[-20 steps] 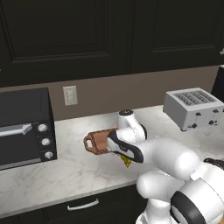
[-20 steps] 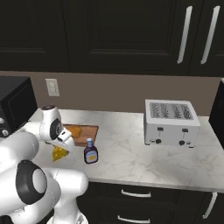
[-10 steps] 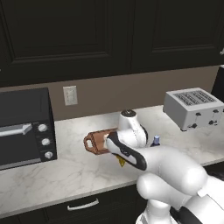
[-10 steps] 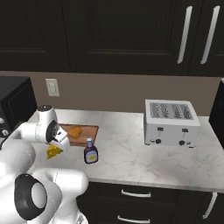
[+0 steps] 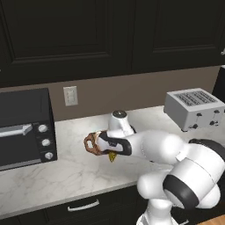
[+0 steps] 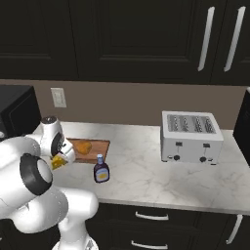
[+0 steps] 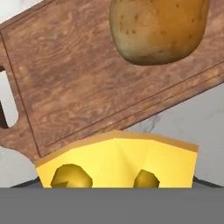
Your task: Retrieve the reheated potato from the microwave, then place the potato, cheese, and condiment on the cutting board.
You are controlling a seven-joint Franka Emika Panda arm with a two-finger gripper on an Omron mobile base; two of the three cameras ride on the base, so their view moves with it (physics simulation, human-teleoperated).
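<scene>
Cheese (image 6: 58,161) and gripper (image 6: 62,157) have shifted left along the counter's near side, short of the board
Jaws clamped on one yellow cheese wedge, just before the board's near edge; one condiment bottle (image 6: 101,169) stands on the counter; beyond, one potato (image 7: 159,28) lies on one cutting board (image 7: 78,83); farther off, one toaster (image 6: 191,135)

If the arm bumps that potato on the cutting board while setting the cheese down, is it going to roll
Probably a little. The potato is rounded and smooth-skinned, lying loose on the flat cutting board, so a nudge could rock or roll it. Its lumpy shape likely stops it soon. The board has no raised rim, so a harder push might send it off.
</scene>
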